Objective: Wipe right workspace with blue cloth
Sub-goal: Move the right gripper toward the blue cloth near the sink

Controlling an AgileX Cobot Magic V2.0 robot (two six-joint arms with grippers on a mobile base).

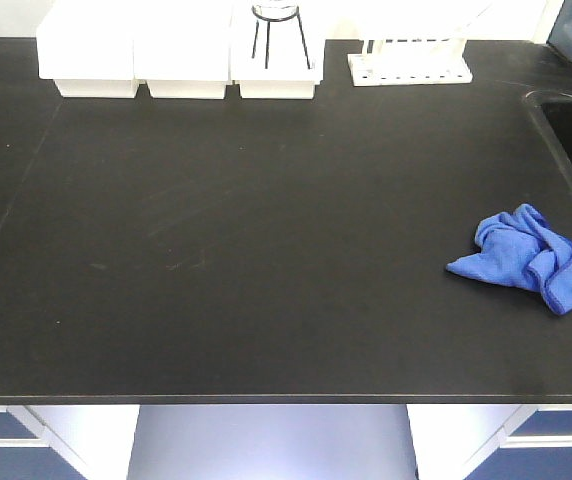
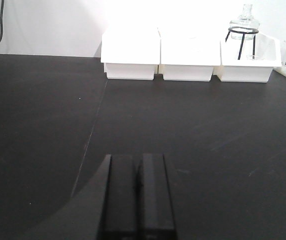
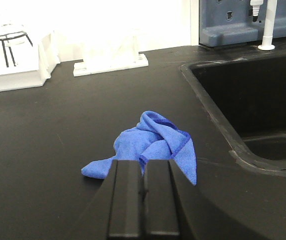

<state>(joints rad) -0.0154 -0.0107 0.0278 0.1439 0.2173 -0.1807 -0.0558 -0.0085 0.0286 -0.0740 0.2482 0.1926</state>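
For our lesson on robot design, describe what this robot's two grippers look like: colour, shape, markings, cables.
The left gripper and right gripper look alike: matte black, each with two flat, rectangular fingers on a wider black body with a curved edge. No markings or cables show on either.

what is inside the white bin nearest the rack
A black wire stand with a clear glass bottle at its top. Glare and the front wall of the white bin cover its lower inside, so anything small there cannot be seen.

L gripper (image 2: 136, 165) closed, R gripper (image 3: 143, 167) closed
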